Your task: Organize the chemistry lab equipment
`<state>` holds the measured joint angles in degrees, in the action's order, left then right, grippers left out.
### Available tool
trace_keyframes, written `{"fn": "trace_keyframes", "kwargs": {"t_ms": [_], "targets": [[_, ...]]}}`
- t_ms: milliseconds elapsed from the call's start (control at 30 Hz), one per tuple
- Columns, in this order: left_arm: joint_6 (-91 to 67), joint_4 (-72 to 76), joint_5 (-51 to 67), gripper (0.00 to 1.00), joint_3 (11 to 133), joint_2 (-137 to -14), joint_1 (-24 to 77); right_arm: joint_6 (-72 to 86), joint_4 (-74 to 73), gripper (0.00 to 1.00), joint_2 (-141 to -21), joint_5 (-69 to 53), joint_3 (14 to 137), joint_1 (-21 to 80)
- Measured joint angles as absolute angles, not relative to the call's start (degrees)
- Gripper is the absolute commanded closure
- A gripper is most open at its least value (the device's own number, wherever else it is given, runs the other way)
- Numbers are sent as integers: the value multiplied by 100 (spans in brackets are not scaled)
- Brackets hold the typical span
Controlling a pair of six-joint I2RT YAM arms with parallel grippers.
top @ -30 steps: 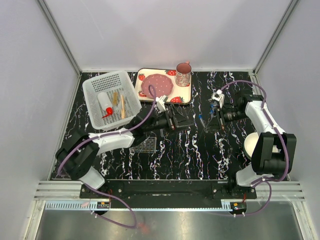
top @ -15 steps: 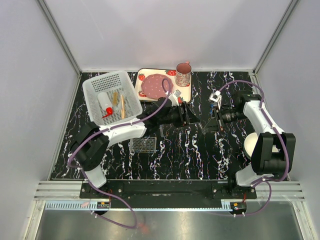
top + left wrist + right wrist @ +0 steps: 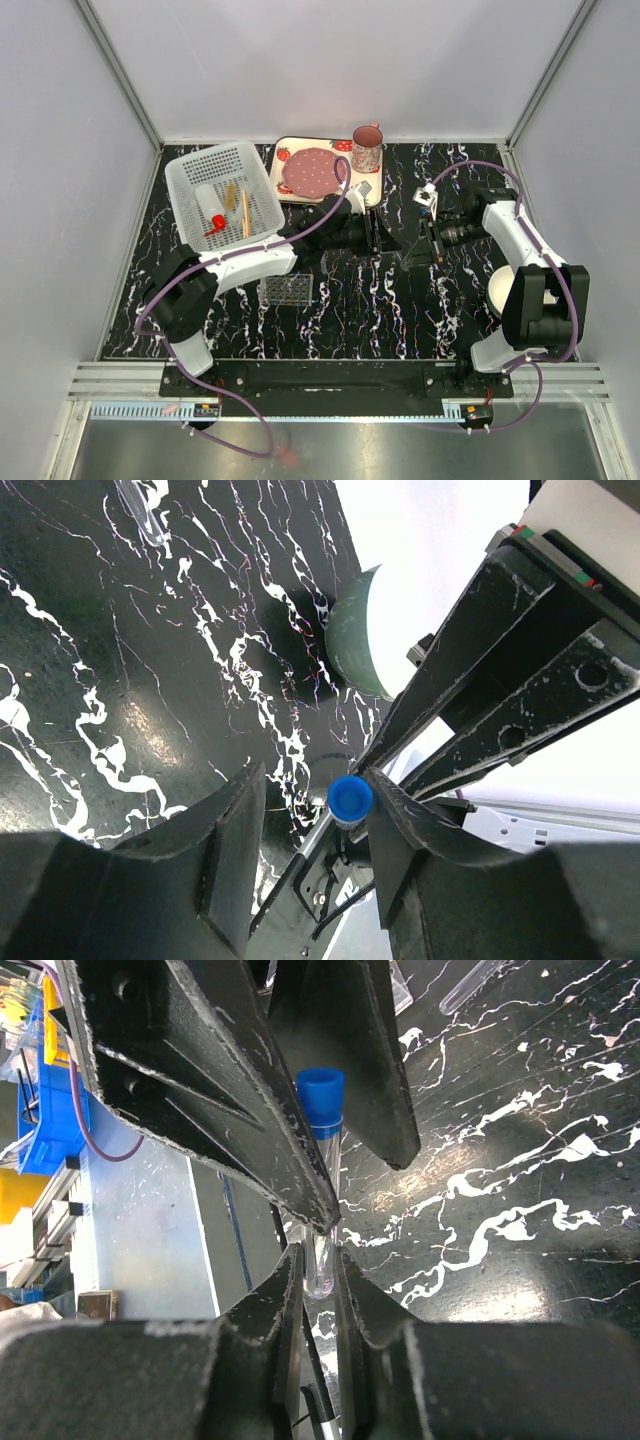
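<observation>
Top external view, near to far. Tube rack [image 3: 288,290] lies flat on the counter [image 3: 350,310], closest to the arm bases. Just beyond it and to its right, left gripper [image 3: 385,240] and right gripper [image 3: 425,245] meet nose to nose. Right wrist view: right jaws narrow, clamped on the lower end of a blue-capped tube [image 3: 320,1160], cap pointing at the left gripper. Left wrist view: left jaws partway open, straddling the blue cap. One jaw looks to be at the cap, the other clear of it, so no grip yet. Beyond-left of the rack: white basket [image 3: 190,170] holding the red-capped bottle [image 3: 215,222] and wooden sticks [image 3: 243,212]. Farthest beyond the rack: strawberry tray [image 3: 282,152] with mug [image 3: 367,148], not part of the job.

Step, as judged: mid-air handover of the tube, right to left. Next move calls for left jaws to pinch just below the cap and right jaws to let go only after that. Left arm then takes the tube back toward the rack or basket. Early release risks the thin tube slipping or cocking.
</observation>
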<state>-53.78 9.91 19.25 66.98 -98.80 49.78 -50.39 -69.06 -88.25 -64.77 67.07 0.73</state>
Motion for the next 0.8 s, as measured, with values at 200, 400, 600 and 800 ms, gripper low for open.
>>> {"fn": "trace_keyframes", "kwargs": {"t_ms": [200, 400, 600, 800], "targets": [[-5358, 934, 1929, 58, 6718, -9880, 4978, -5037, -6884, 87, -8825, -6436, 6707, 189], [-5349, 910, 1953, 60, 6718, -9880, 4978, -5035, -6862, 87, -8825, -6377, 6707, 235], [-5345, 902, 1970, 61, 6716, -9874, 4978, -5033, -6836, 87, -8825, -6346, 6707, 311], [-5352, 902, 1992, 62, 6689, -9845, 4939, -5033, -6829, 87, -8825, -6285, 6707, 399]]}}
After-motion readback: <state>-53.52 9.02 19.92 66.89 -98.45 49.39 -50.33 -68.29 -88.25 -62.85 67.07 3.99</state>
